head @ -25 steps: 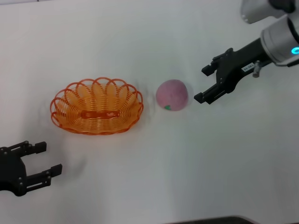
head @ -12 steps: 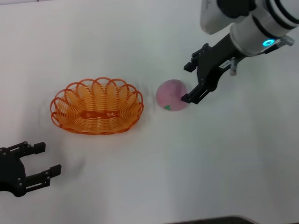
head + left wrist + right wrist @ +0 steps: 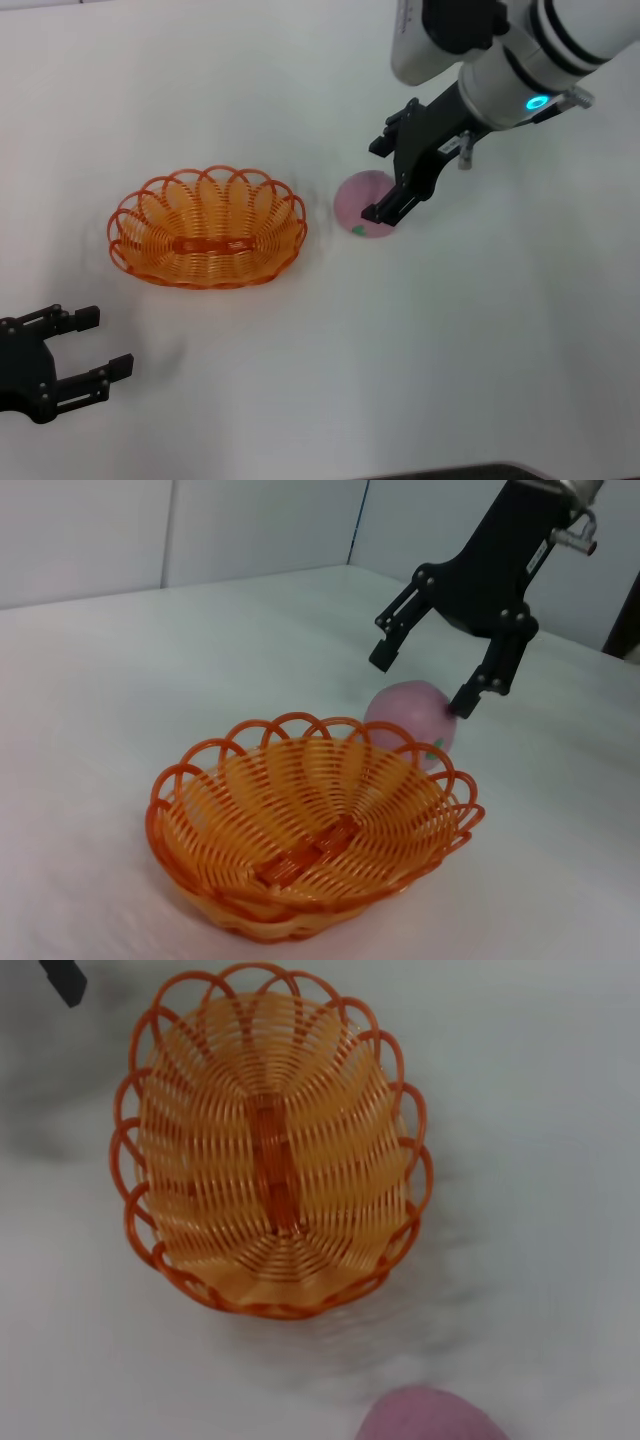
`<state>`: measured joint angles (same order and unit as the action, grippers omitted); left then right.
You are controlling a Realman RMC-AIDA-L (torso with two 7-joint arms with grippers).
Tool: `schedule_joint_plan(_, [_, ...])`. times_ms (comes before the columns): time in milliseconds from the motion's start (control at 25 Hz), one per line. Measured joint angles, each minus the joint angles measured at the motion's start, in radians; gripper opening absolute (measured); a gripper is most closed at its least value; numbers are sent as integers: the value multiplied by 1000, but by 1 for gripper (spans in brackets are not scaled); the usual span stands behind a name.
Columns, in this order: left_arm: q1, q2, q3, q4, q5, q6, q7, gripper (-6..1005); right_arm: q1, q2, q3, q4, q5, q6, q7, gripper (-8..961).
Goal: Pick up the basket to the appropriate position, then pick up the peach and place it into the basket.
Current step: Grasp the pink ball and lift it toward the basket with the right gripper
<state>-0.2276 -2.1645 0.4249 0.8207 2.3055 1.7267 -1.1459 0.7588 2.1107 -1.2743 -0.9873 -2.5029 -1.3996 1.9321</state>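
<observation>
The orange wire basket [image 3: 208,228] sits on the white table, left of centre. The pink peach [image 3: 352,203] lies on the table to its right, apart from it. My right gripper [image 3: 376,182] is open and hovers over the peach, one finger on each side of it, not closed on it. The left wrist view shows the basket [image 3: 315,825], the peach [image 3: 405,720] behind it and the open right gripper [image 3: 420,683] straddling the peach's top. The right wrist view shows the basket [image 3: 270,1150] and the peach's edge [image 3: 430,1418]. My left gripper [image 3: 105,340] is open and empty at the front left.
The white table [image 3: 480,330] stretches around both objects. A dark tip of the left gripper [image 3: 65,978] shows beyond the basket in the right wrist view.
My right arm has swung left from the right side and now holds its open gripper over the peach. The basket, the peach and the left gripper have not moved.
</observation>
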Motion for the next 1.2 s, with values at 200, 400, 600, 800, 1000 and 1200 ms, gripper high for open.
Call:
schedule_joint_plan(200, [1,0,0,0,0,2,0,753,4,-4,-39,48,33,50,4,940])
schedule_joint_plan(400, [1,0,0,0,0,7,0,753,12,-7,-64,96,41,87,9,939])
schedule_joint_plan(600, [0,0,0,2,0,7,0,753,16,-8,-71,115,43,94,11,938])
schedule_joint_plan(800, [-1,1,0,3,0,7,0,753,13,-8,-71,110,45,99,36,937])
schedule_joint_plan(1000, [-1,2,0,3,0,7,0,753,6,-9,-71,104,53,106,44,853])
schedule_joint_plan(1200, [-1,2,0,3,0,7,0,753,6,-9,-72,104,53,107,45,677])
